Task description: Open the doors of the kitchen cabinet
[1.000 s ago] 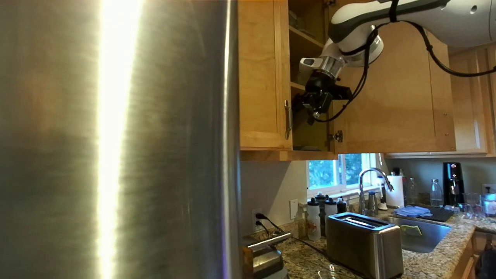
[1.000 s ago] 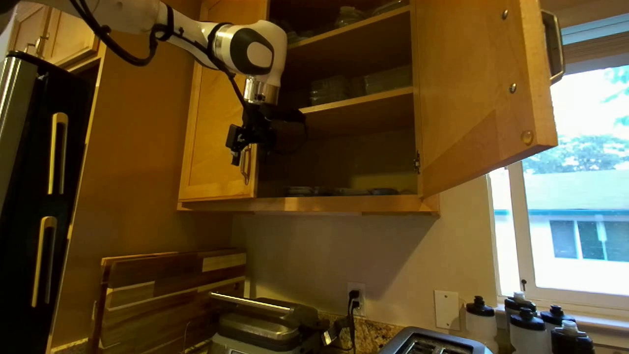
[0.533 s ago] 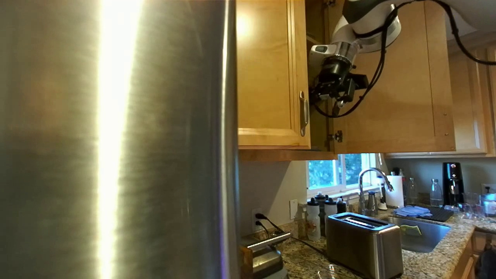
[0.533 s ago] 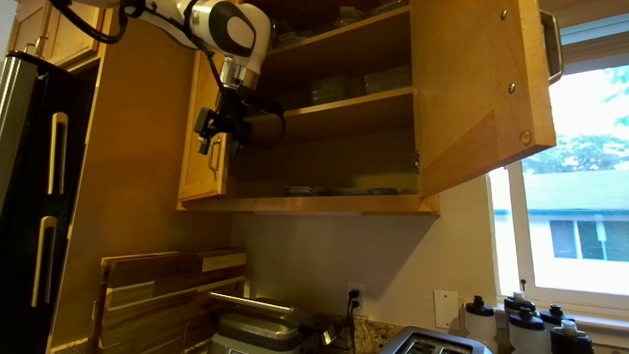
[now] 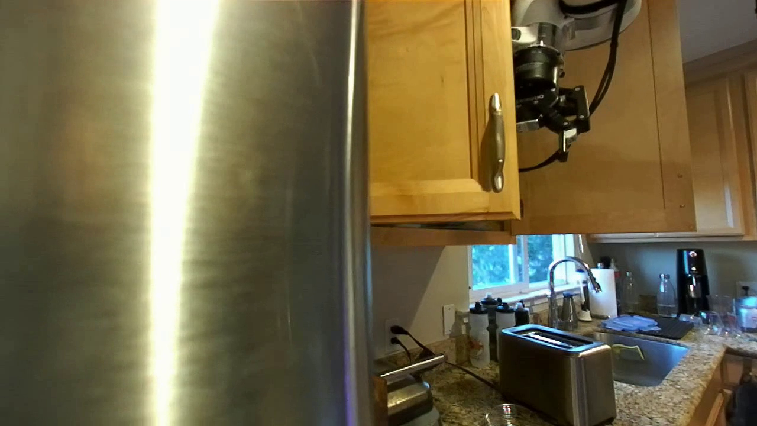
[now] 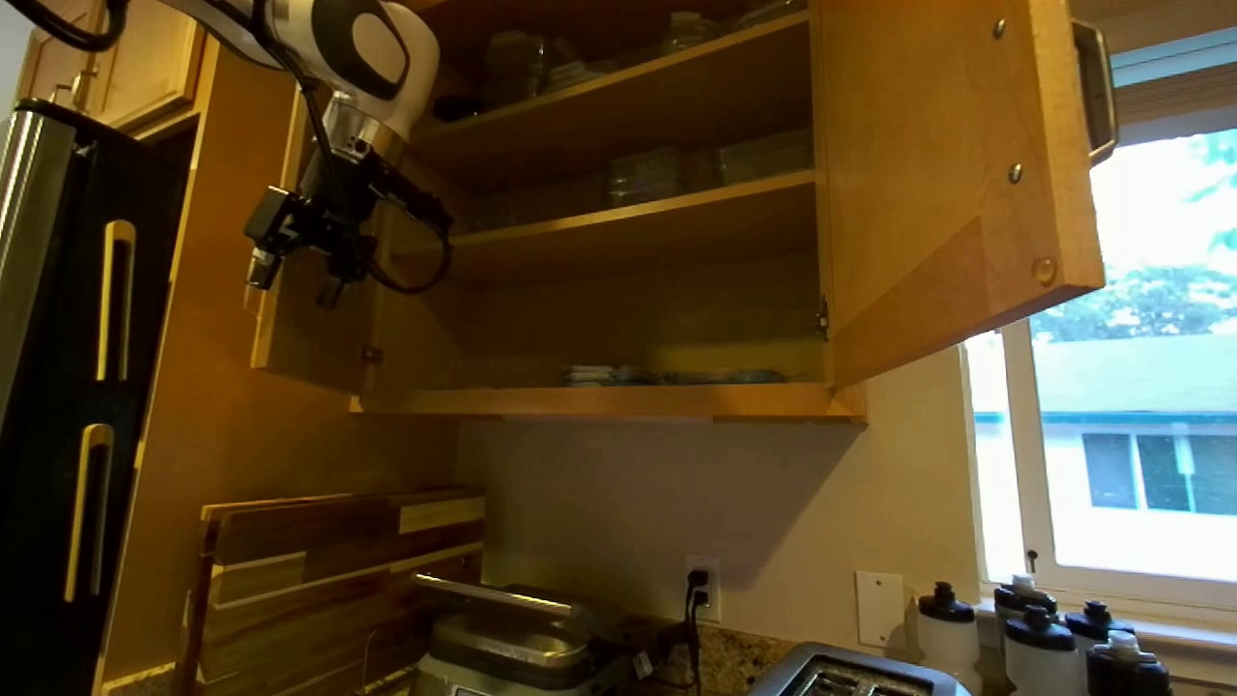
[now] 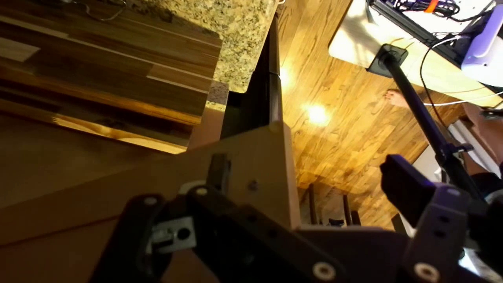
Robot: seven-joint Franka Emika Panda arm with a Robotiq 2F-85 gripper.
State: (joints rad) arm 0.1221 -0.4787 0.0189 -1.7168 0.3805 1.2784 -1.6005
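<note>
Both wooden doors of the kitchen cabinet (image 6: 618,399) stand open. The door by the window (image 6: 937,193) is swung wide, its inner face showing. The door on the fridge side (image 5: 423,112), with its metal bar handle (image 5: 497,145), juts well out from the cabinet front. My gripper (image 6: 295,282) is at that door's inner side near its free edge, jaws spread, holding nothing. In the wrist view one of the fingers (image 7: 218,171) overlaps the door's inner face (image 7: 255,165), the other lies beyond its edge over the floor. Whether it touches the door I cannot tell.
A steel fridge (image 5: 266,177) stands beside the fridge-side door. Shelves (image 6: 676,205) inside hold glassware and dishes. Below are cutting boards (image 6: 338,590), a countertop grill (image 6: 512,638), a toaster (image 5: 556,373) and several bottles (image 6: 947,628). A black stand (image 7: 412,94) rises from a pale table top.
The fridge-side door has swung from nearly shut to well open. My gripper has moved outward along with it, toward the fridge side, jaws still spread. The window-side door has not moved.
</note>
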